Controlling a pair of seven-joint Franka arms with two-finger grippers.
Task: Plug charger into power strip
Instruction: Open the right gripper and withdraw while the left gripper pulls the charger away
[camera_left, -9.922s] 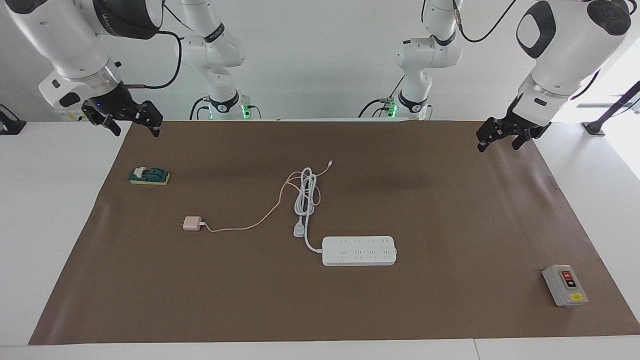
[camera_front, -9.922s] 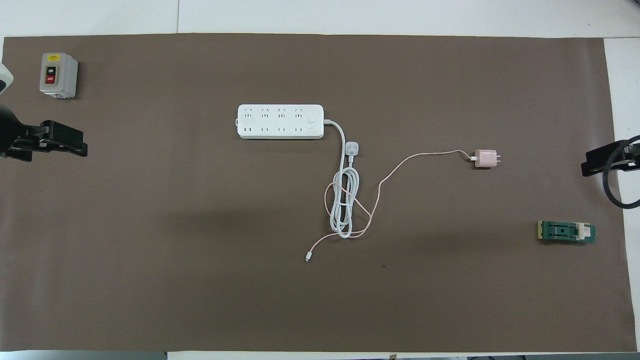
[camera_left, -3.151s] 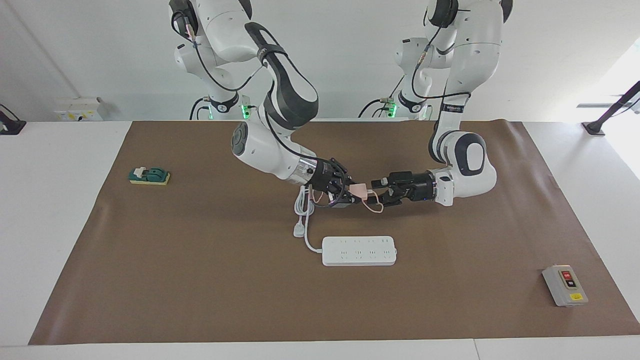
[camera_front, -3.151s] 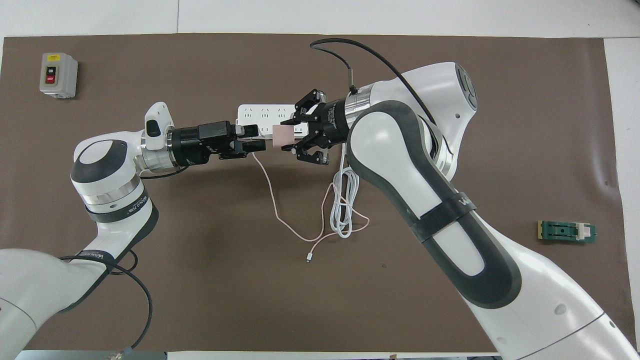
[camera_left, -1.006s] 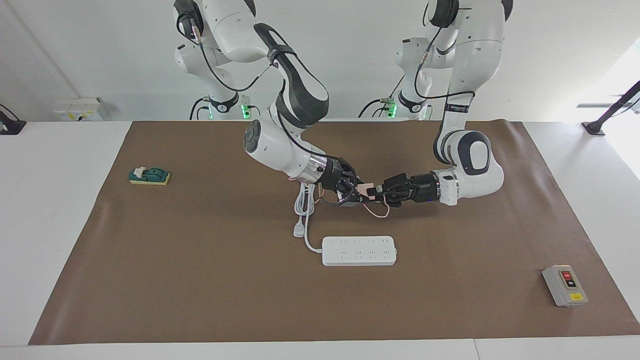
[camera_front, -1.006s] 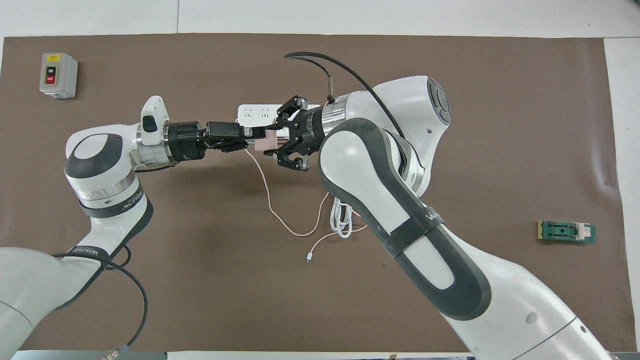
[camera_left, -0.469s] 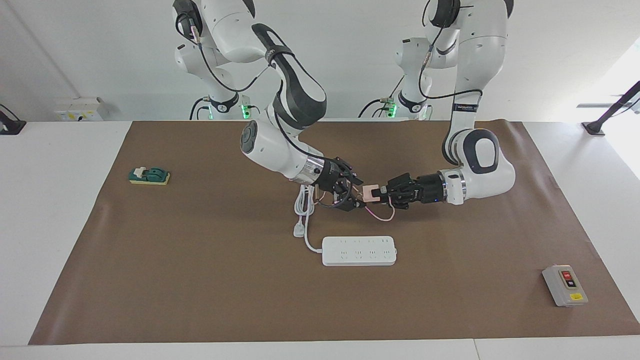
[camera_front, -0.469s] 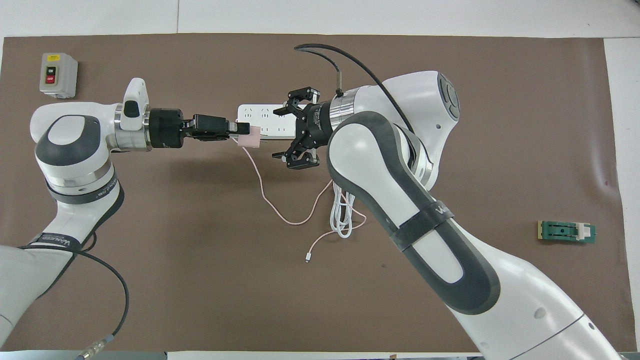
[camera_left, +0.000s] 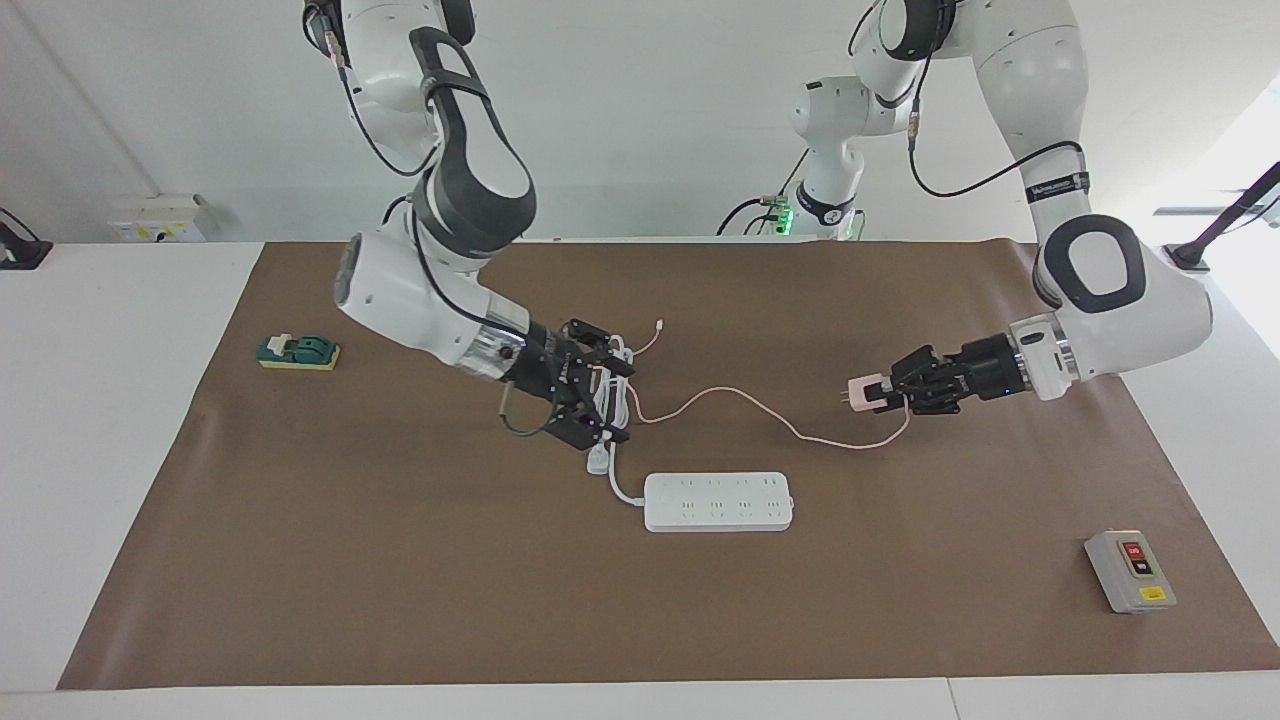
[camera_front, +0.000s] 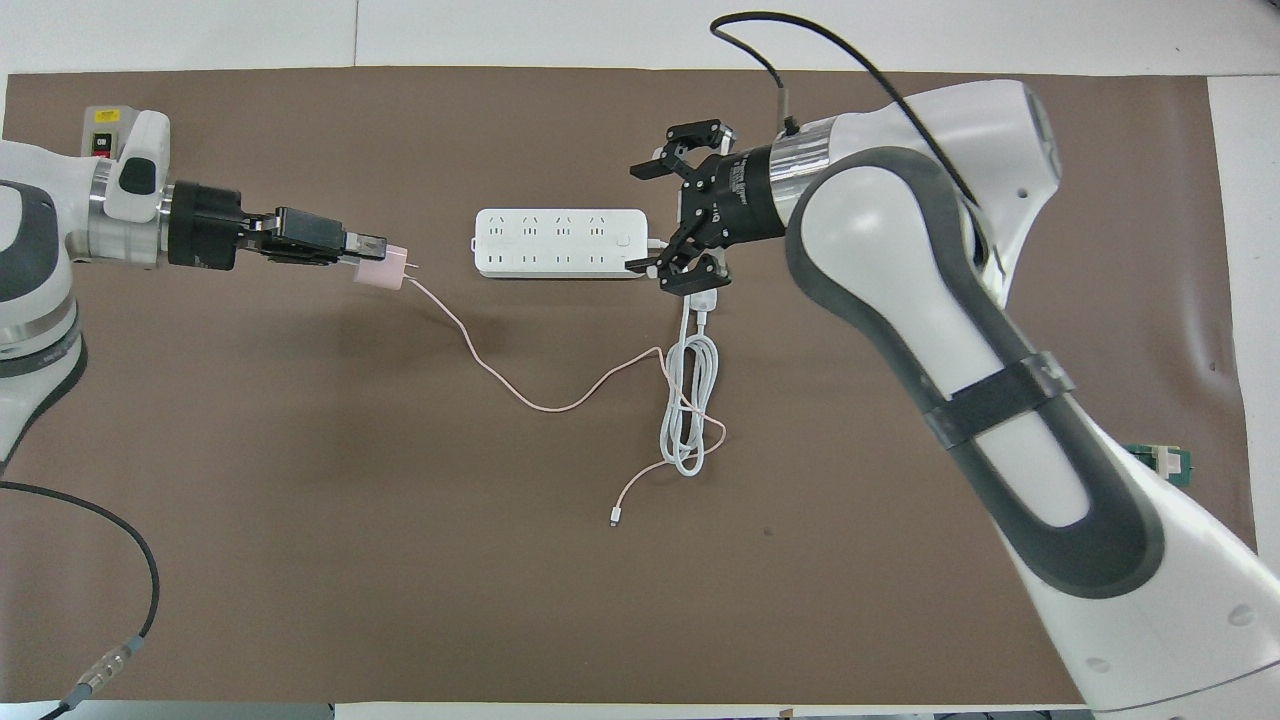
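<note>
Facing view: the left pincer, at centre right of the frame, is clamped on the charger, held up over the brown mat with its prongs pointing toward frame centre. Its pink cable sags across to the coiled white cord. The right pincer hangs with its fingers apart over that coil, left of centre. The power strip lies flat on the desk, below centre.

Overhead view: the charger sits in the left pincer at upper left; the power strip lies upper centre, the right pincer spread over its cord end
</note>
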